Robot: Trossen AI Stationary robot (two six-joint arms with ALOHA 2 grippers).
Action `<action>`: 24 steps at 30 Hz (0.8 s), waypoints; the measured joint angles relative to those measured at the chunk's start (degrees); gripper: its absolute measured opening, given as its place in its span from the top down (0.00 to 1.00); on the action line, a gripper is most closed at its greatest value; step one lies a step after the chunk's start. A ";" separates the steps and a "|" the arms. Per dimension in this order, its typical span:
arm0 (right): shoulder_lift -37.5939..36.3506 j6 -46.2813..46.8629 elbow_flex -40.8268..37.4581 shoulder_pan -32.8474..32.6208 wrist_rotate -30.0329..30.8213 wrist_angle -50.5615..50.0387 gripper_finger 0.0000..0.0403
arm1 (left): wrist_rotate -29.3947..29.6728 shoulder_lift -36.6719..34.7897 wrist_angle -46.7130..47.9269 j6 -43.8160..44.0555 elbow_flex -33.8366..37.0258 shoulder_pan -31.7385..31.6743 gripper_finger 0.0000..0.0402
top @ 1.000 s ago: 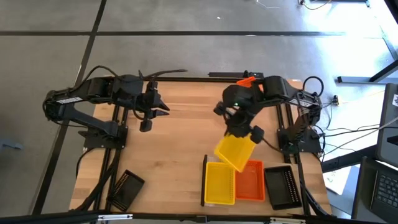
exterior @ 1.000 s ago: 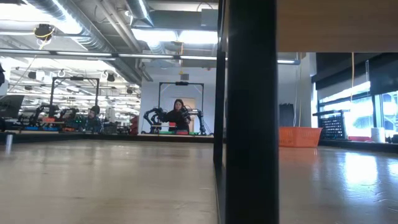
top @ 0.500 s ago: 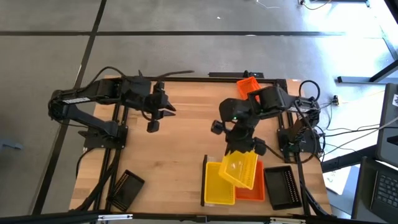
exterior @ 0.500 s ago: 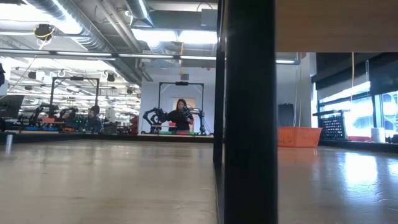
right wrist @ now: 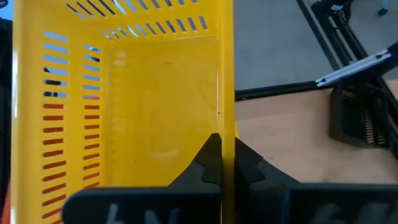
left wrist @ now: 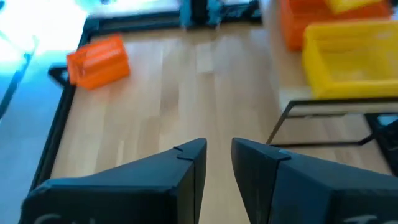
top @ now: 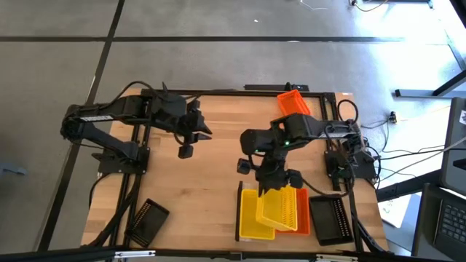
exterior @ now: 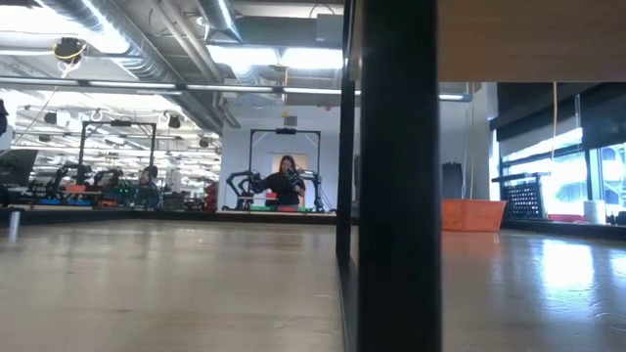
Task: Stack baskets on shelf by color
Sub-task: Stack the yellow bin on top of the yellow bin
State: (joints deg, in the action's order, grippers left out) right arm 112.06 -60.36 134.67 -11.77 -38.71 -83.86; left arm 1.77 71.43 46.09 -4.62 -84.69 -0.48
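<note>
My right gripper [top: 277, 186] [right wrist: 222, 147] is shut on a yellow basket [top: 281, 208] above the shelf [top: 239, 212], a pale board with a dark upright end piece near the table's near edge. On the shelf sit another yellow basket [top: 252, 216], an orange one [top: 301, 223] and a black one [top: 331, 218]. A second orange basket [top: 293, 102] [left wrist: 98, 60] rests at the far edge. A black basket [top: 148, 220] lies near the left near corner. My left gripper [top: 202, 132] [left wrist: 218, 150] hovers empty over the table's middle left, its fingers slightly open. My right gripper pinches one wall of the yellow basket at its rim [right wrist: 226, 127], one finger inside the basket and one outside. The fingers [right wrist: 211, 157] come from above, slanting toward the near edge. The basket hangs tilted below them, over the yellow and orange baskets on the shelf.
Bare wood [top: 218, 171] spans the table's middle. In the low view a dark upright post [exterior: 391, 176] stands close in front, and people and other robot stations show far behind. Cables and a dark stand [top: 342, 164] sit by the right edge.
My right gripper has carried the yellow basket from the table's middle toward the near edge and down, over the baskets on the shelf, and the basket has turned from skewed to nearly square with them. My left gripper has moved a little toward the table's right.
</note>
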 joint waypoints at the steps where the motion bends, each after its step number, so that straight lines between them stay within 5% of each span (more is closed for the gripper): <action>1: 0.26 0.02 0.00 0.17 -0.02 0.01 1.00 | -0.37 -0.13 -0.65 0.00 -0.02 0.40 0.83; 6: 1.67 0.09 0.00 1.17 0.05 0.18 1.00 | -4.20 -0.03 -0.94 0.04 -0.02 2.31 0.83; 24: 7.66 3.27 -0.04 1.44 2.02 0.49 1.00 | -3.93 -0.67 -0.92 0.02 -0.02 6.63 0.83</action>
State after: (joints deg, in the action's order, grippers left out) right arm 119.72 -57.09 134.63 -10.33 -36.69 -83.37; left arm -2.16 70.76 45.17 -4.60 -84.71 6.15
